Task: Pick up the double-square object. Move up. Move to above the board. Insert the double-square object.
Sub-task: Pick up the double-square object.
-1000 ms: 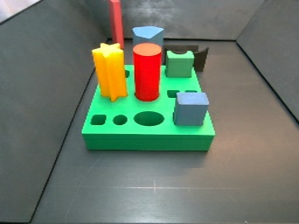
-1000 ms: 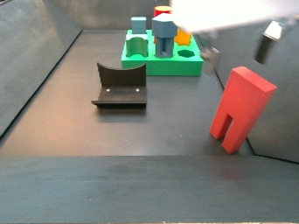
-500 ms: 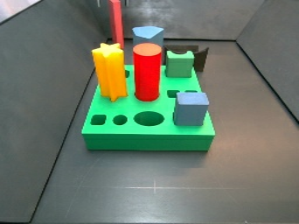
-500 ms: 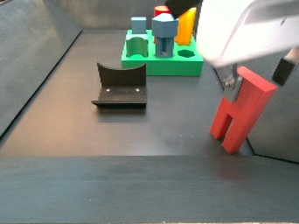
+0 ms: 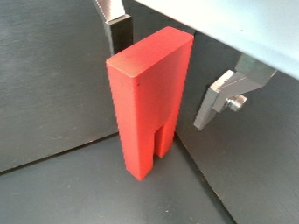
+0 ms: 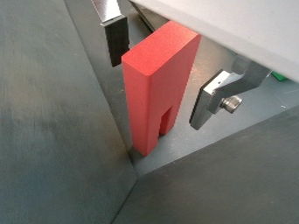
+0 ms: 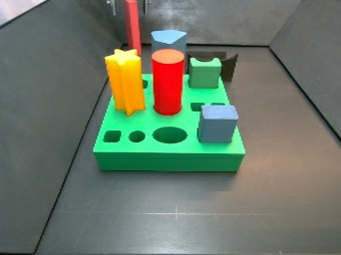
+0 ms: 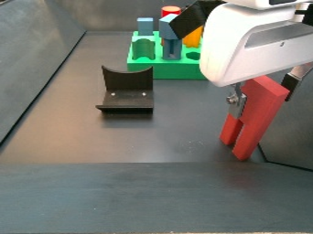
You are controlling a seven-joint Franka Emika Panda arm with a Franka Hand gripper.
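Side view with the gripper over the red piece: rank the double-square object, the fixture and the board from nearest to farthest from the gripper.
1. The double-square object, standing upright directly under the gripper, between its fingers.
2. The fixture, on the floor off to the side, mid-way.
3. The board, at the far end, loaded with pegs.

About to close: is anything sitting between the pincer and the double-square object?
Nothing visible. The pincer straddles the upright double-square object in both wrist views, with one finger on each side and only open gaps between the fingers and the red faces.
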